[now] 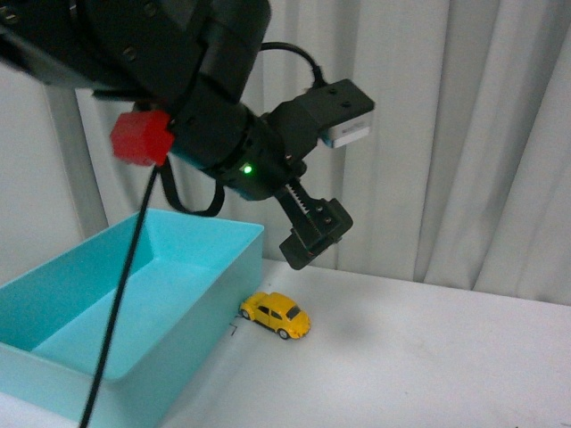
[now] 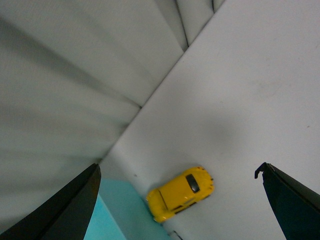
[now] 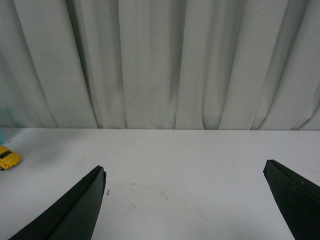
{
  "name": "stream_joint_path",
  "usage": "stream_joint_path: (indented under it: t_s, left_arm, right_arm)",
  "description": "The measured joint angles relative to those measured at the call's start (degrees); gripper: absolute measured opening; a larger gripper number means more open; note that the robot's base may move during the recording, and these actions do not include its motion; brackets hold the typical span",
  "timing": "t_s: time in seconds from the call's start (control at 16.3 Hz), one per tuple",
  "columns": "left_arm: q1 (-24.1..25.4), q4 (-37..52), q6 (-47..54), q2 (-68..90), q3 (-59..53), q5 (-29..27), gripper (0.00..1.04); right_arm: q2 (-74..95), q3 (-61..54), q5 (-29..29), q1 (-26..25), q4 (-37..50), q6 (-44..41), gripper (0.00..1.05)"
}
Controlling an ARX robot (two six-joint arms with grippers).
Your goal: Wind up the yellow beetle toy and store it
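The yellow beetle toy (image 1: 276,315) stands on the white table, its one end close to the corner of the teal bin (image 1: 234,267). My left gripper (image 1: 314,230) hangs open and empty in the air above the toy. In the left wrist view the toy (image 2: 181,194) lies between and below the wide-open black fingers (image 2: 75,205) of the left gripper (image 2: 179,170). My right gripper (image 3: 185,170) is open and empty over bare table. The toy (image 3: 7,158) shows at the edge of the right wrist view, far off to the side. The right arm is out of the front view.
The teal bin is an open, empty box at the table's left; it also shows in the left wrist view (image 2: 117,212). A grey curtain (image 1: 446,134) hangs along the table's far edge. White tabletop (image 1: 428,366) stretches to the right of the toy.
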Motion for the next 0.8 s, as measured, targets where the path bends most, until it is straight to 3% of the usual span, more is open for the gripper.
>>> stream_joint_path:
  t_s: [0.18, 0.43, 0.8]
  left_arm:
    - [-1.5, -11.7, 21.7, 8.1, 11.5, -3.3, 0.98]
    - [-1.5, -17.2, 45.8, 17.1, 17.6, -10.4, 0.98]
    - [-0.2, -20.5, 46.8, 24.2, 20.3, -14.6, 0.98]
  right_arm:
    - [0.0, 0.0, 0.0, 0.0, 0.0, 0.0, 0.98]
    - [0.0, 0.0, 0.0, 0.0, 0.0, 0.0, 0.98]
    - [0.0, 0.0, 0.0, 0.0, 0.0, 0.0, 0.98]
